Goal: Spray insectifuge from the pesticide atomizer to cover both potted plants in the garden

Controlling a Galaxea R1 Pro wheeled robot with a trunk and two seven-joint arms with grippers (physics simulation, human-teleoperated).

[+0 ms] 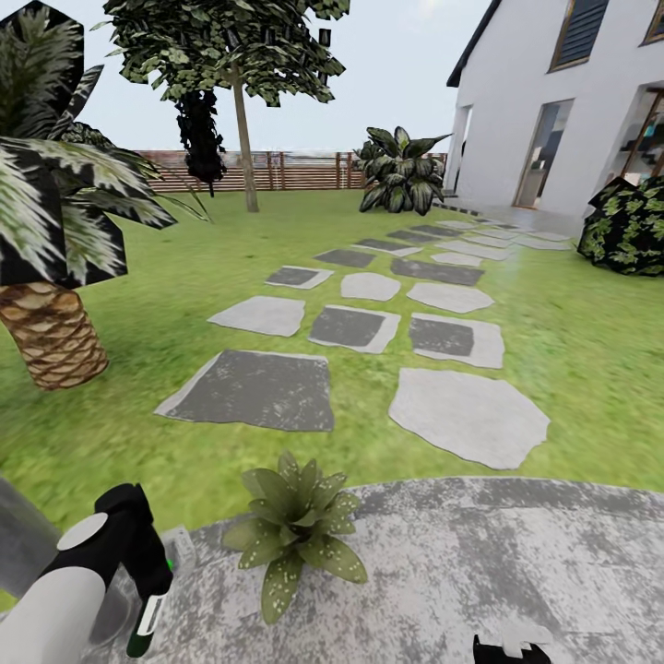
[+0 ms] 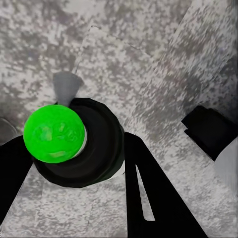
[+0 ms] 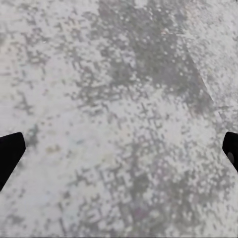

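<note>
— Jaws first: what are they doing?

— My left jaws (image 2: 74,173) are clenched on the pesticide atomizer (image 2: 82,144). From the left wrist I look straight down its black top, with a bright green knob on it, and one dark finger (image 2: 148,193) lies along each flank of the bottle. From the head I see the same bottle (image 1: 148,620) hanging upright below my left wrist, white label band showing, over the paved round (image 1: 480,572). My right jaws (image 3: 119,148) are released, fingertips wide apart with bare grey paving between them.

— So which step is this?

— By my reading the pick-up is done and the spraying is in hand. One potted plant (image 1: 297,527) sits on the edge of the paved round, just beyond my left jaws and off toward my right arm's side. It is near but not touching the bottle.

— And the second plant?

— I cannot place it from here. Past the lawn (image 1: 138,304) I see stepping stones (image 1: 254,389), a palm (image 1: 51,332) and a fence (image 1: 277,171), and no other low rosette.

— What does the next move call for?

— I judge I must turn the nozzle toward the rosette. I cannot tell which way it faces now.
</note>
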